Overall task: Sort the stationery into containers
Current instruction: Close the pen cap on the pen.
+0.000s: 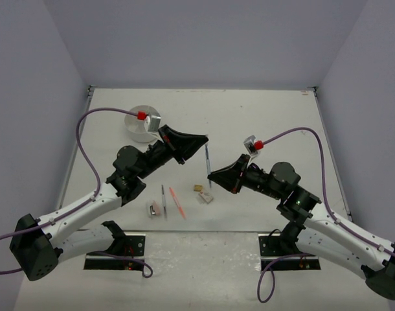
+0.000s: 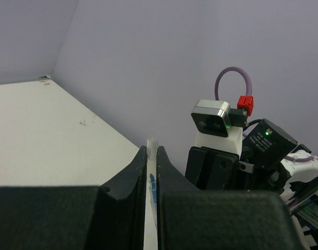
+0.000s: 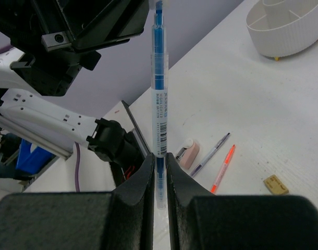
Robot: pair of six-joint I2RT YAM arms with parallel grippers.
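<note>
A blue pen [image 1: 208,159] hangs above the table between both grippers. My left gripper [image 1: 203,139] is shut on its far end, whose clear tip [image 2: 152,141] pokes out past the left gripper [image 2: 151,155]. My right gripper [image 1: 212,175] is shut on its near end. In the right wrist view the pen [image 3: 159,94] rises from the right gripper [image 3: 159,160] up into the left gripper's black fingers [image 3: 117,21]. The round white divided dish [image 1: 142,123] stands at the far left and also shows in the right wrist view [image 3: 286,28].
On the table near the front lie a grey pen [image 1: 163,201], an orange pen [image 1: 177,202], a pink capsule-shaped piece [image 1: 153,208], a tan eraser [image 1: 198,188] and a pale piece [image 1: 206,197]. The right wrist view shows the pink piece [image 3: 188,153] and tan eraser [image 3: 276,184].
</note>
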